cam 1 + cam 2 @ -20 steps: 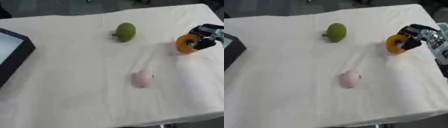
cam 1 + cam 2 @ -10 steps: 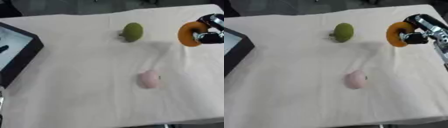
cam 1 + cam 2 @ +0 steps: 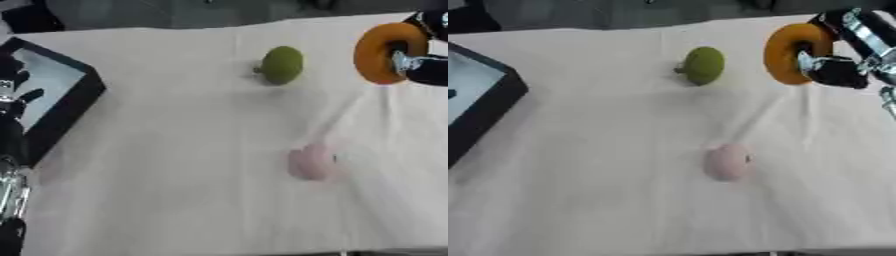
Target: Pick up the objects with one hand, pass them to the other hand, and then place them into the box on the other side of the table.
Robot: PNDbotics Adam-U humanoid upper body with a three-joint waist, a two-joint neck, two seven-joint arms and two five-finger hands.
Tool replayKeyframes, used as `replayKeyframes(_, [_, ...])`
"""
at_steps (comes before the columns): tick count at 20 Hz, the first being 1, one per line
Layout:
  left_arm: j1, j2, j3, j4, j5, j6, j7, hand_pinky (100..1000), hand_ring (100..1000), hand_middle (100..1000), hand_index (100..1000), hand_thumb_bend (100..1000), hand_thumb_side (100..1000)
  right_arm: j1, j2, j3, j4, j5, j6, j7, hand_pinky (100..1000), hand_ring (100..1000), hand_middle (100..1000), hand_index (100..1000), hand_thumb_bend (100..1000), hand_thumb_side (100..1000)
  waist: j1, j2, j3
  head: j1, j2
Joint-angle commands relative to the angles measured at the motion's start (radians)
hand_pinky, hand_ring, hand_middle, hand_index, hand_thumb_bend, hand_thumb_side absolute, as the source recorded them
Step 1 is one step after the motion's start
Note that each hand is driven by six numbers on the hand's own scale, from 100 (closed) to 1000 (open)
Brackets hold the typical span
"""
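Near the front of the white tablecloth [image 3: 579, 200] lies a small pink rounded object [image 3: 727, 161], alone, well apart from the other things. On the left side the black box [image 3: 66, 107] with a pale inside stands at the table edge, and the left hand [image 3: 12, 82] shows over it, dark; its fingers seem straight and point to the right. Farther back, near the middle, an olive green fruit-shaped object [image 3: 703, 65] rests on the cloth. At the far right the right hand [image 3: 833, 67] holds an orange ring [image 3: 791, 52] above the table, with fingers curled through the hole of the ring, which stands almost upright.
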Motion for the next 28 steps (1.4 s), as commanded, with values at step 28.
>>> replayKeyframes(28, [-0.086, 0.016, -0.185, -0.151, -0.344, 0.050, -0.550, 774, 870, 795, 878, 665, 483, -0.083, 0.213, 0.187, -0.185, -0.198, -0.113, -0.023, 705, 552, 460, 507, 100, 100, 0.026, -0.012, -0.004, -0.014, -0.057])
